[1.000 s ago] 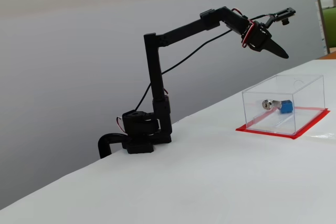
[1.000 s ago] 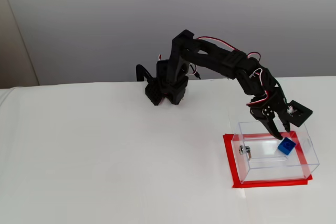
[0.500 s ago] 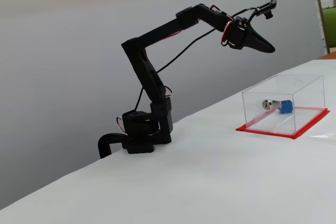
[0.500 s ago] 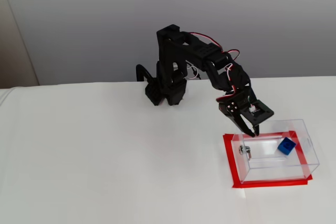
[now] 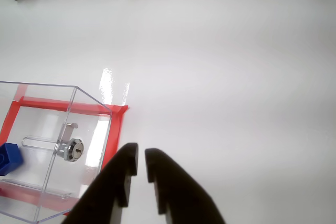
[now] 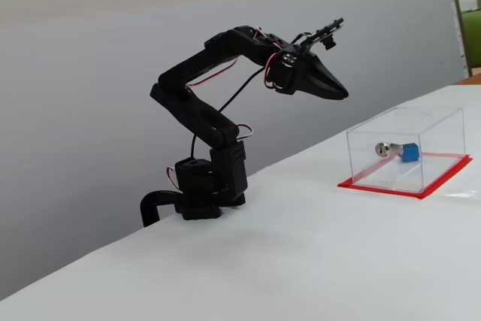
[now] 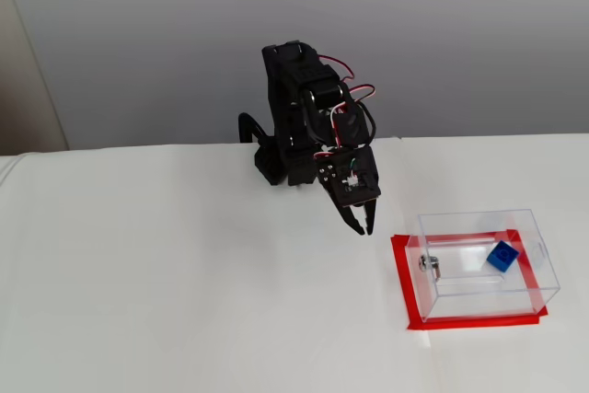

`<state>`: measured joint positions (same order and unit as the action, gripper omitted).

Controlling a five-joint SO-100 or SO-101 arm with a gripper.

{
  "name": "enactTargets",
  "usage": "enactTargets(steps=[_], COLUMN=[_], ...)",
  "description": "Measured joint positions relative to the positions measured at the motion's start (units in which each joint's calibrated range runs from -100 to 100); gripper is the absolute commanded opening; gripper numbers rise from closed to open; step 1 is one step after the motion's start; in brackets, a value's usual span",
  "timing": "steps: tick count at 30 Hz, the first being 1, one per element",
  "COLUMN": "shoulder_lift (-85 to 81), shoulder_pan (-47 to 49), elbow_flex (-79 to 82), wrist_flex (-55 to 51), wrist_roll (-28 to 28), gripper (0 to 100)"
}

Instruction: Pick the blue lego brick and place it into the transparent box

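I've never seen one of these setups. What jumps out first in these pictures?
Against all the white, the red-edged transparent box on the right of the table catches the eye, with the blue lego brick and a silver lock fitting inside it. Left of it, the black arm hangs folded above the table, its gripper empty and nearly closed.

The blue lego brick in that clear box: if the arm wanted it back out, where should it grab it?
Probably from straight above, through the open top of the transparent box, since clear walls surround it. Pinch the blue lego brick across two opposite flat sides; it sits at the end away from the silver lock, close to the walls, so room is tight.
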<state>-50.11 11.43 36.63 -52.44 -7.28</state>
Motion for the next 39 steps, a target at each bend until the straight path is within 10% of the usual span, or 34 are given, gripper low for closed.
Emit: enactTargets(steps=[24, 39], shoulder_lift=[-47.61, -49.05], shoulder_pan=[-17.52, -21.37], elbow_flex=[54.10, 61.87], wrist_flex=[0.00, 3.68], wrist_roll=[0.00, 5.28], gripper=[1, 1])
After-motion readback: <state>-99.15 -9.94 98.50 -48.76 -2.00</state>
